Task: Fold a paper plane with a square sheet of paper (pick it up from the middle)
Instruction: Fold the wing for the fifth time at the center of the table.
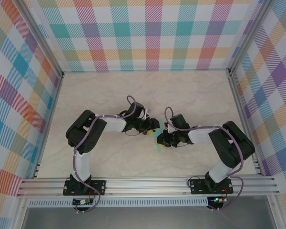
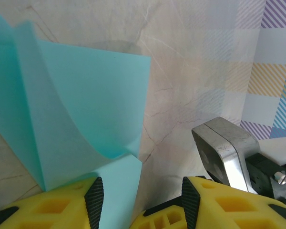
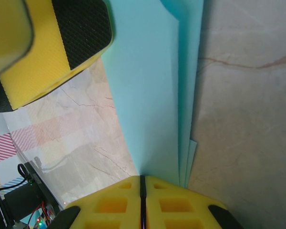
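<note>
One folded paper (image 1: 158, 143) runs near-to-far, right hand (image 3: 142, 179) clamped on it, left hand (image 2: 142, 191) apart.

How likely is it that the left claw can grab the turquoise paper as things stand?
Probably yes: the left claw stands open around an edge of the square sheet of paper, with nothing in between, while the right claw pinches the sheet.
</note>
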Tool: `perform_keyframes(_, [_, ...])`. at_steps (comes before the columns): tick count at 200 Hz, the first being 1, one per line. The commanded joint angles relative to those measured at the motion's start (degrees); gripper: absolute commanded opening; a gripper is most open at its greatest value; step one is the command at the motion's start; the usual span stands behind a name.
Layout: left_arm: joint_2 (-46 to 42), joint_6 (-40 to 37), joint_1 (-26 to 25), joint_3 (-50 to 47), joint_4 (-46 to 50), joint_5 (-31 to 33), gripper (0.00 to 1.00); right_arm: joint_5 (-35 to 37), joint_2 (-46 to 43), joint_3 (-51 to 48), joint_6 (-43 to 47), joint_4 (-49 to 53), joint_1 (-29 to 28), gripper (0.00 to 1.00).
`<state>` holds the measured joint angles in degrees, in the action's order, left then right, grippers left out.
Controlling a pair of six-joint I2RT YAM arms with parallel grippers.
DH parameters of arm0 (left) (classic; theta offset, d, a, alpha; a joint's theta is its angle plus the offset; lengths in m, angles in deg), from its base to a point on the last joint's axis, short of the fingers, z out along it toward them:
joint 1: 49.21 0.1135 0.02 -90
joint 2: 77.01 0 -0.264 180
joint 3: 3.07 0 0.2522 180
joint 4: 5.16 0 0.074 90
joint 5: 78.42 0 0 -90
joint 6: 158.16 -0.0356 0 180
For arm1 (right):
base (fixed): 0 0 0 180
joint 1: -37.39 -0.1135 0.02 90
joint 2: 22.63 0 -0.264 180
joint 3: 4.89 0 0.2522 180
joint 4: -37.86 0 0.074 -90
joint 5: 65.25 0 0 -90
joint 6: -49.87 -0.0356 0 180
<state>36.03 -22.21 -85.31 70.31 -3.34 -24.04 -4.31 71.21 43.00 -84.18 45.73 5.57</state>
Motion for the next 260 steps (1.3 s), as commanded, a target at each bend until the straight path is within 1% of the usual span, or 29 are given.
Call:
perform_keyframes(1, [2.4, -3.1, 2.6, 1.9, 1.5, 3.1, 0.50, 0.5, 2.2, -2.5, 1.8, 9.2, -0.2, 0.09])
perform_keyframes(53, [4.2, -4.5, 4.1, 4.9, 3.7, 2.2, 0.50, 0.8, 2.3, -2.6, 2.3, 10.3, -0.2, 0.08])
perform_keyframes(112, [6.5, -7.1, 5.7, 9.3, 8.4, 2.6, 0.50, 0.8, 2.4, -2.7, 2.2, 9.8, -0.2, 0.08])
perform_keyframes(222, [9.4, -10.7, 9.3, 15.0, 13.7, 1.6, 0.50, 0.5, 2.7, -2.9, 1.8, 9.3, -0.2, 0.08])
perform_keyframes(260, [8.5, -10.8, 9.8, 16.9, 14.7, 0.6, 0.50, -0.1, 2.6, -2.6, 1.6, 8.5, -0.2, 0.08])
